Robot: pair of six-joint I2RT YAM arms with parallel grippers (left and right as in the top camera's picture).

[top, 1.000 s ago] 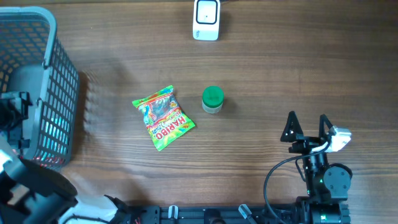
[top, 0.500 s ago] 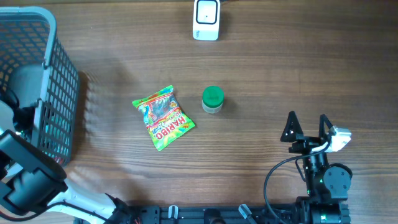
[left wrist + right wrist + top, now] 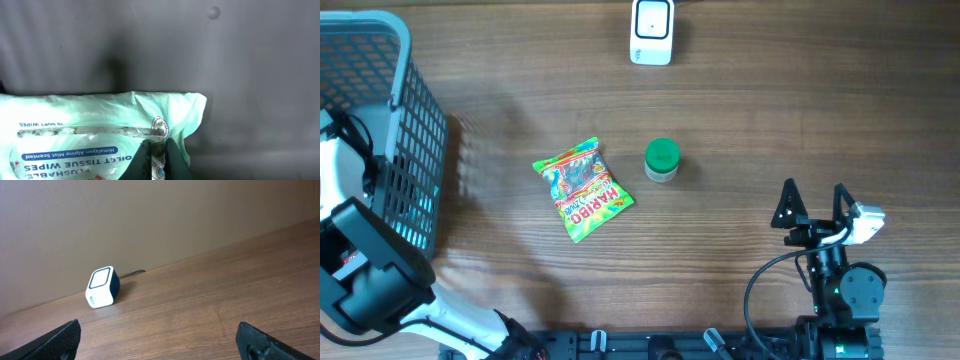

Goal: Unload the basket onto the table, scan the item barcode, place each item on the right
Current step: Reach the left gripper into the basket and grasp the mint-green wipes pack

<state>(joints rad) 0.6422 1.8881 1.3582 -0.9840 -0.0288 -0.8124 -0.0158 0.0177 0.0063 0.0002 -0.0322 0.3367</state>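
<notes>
Only wrist-side: left hand point(image 3: 158, 144) on wipes point(image 3: 90, 122)

The left end effector point(image 3: 159, 158) is being held pinched shut on the wipes pack point(image 3: 75, 130), wrist angled downward. The right end effector point(image 3: 814, 192) is being held wide open.

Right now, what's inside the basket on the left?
A pale green wipes pack lies on the floor of the basket, with the left gripper pinched shut on its edge. The overhead view shows only parts of the pack through the slats, and anything else in there is hidden.
</notes>
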